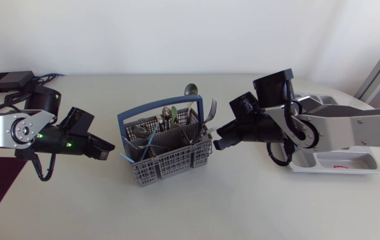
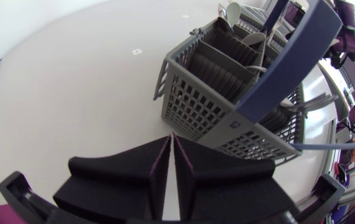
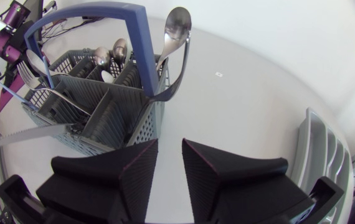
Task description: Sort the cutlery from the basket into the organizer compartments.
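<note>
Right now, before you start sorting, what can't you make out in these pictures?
Organizer: in the head view my right arm covers the end nearer the basket; the right wrist view cuts it off, so its compartments can't be counted.
Cutlery: the basket's walls hide the lower ends in every view, so there is no full count.
Red mark in the organizer, head view: too small to identify.

Our left gripper [image 2: 171,149] and right gripper [image 3: 170,146] are matt black with a faintly grainy surface. The basket [image 1: 170,163] is a dull grey plastic lattice with a smooth blue plastic handle [image 3: 137,43]. The spoon [image 3: 177,25] standing in it is polished, mirror-glossy metal. At the right, the organizer [image 1: 330,170] looks like smooth pale plastic with a slight sheen. The table [image 1: 243,207] is matt white.
</note>
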